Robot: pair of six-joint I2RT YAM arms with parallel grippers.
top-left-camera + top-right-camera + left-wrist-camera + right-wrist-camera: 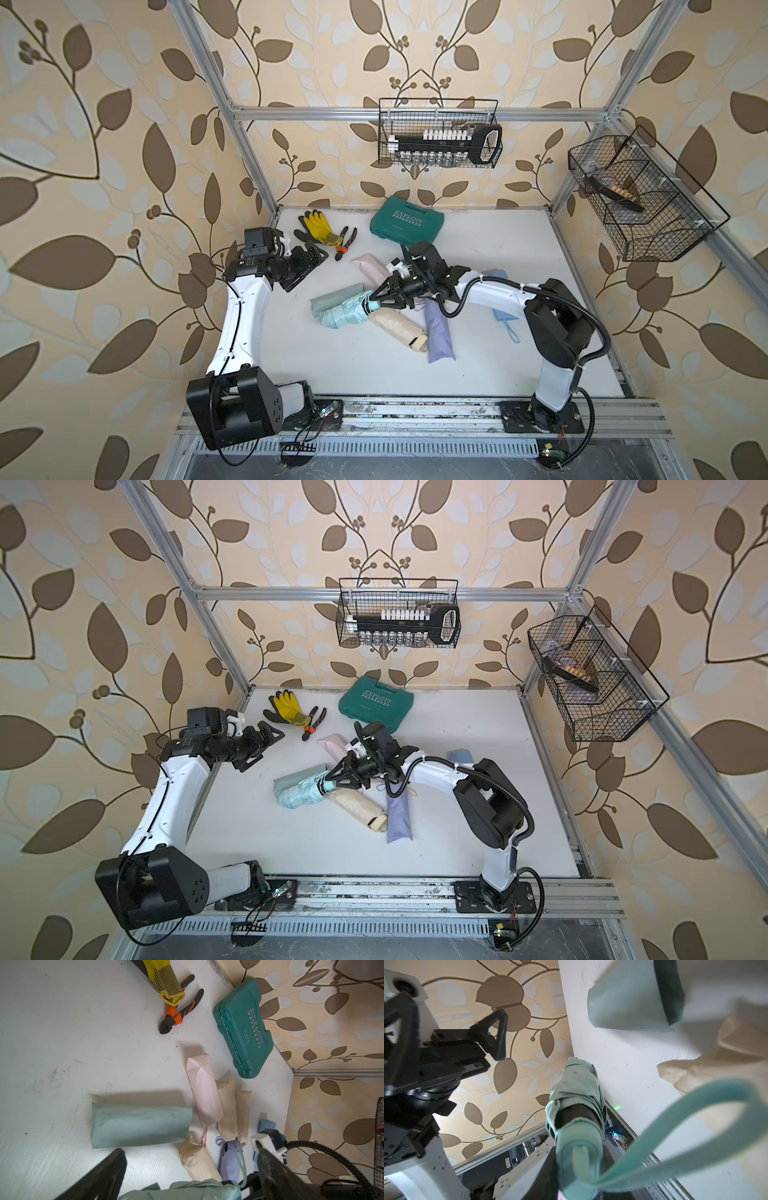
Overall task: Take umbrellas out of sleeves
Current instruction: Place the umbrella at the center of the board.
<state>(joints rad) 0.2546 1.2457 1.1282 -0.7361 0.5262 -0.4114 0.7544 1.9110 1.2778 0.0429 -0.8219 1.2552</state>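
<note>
Scuffed white table (374,365), mint umbrella (345,311) (leafy walls (104,124), 2 baskets (388,124)).

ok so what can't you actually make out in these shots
blue sleeve: mostly under the right arm in both top views; full or empty, cannot tell.
loop of the mint umbrella: blurred, too close to the right wrist camera.
green case: small print under the big lettering too small to read in every view.
side wire basket: contents too small behind the mesh in both top views.

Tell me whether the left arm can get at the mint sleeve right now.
Probably yes: the left hand is open and empty, with only bare table between it and the mint sleeve.
</note>
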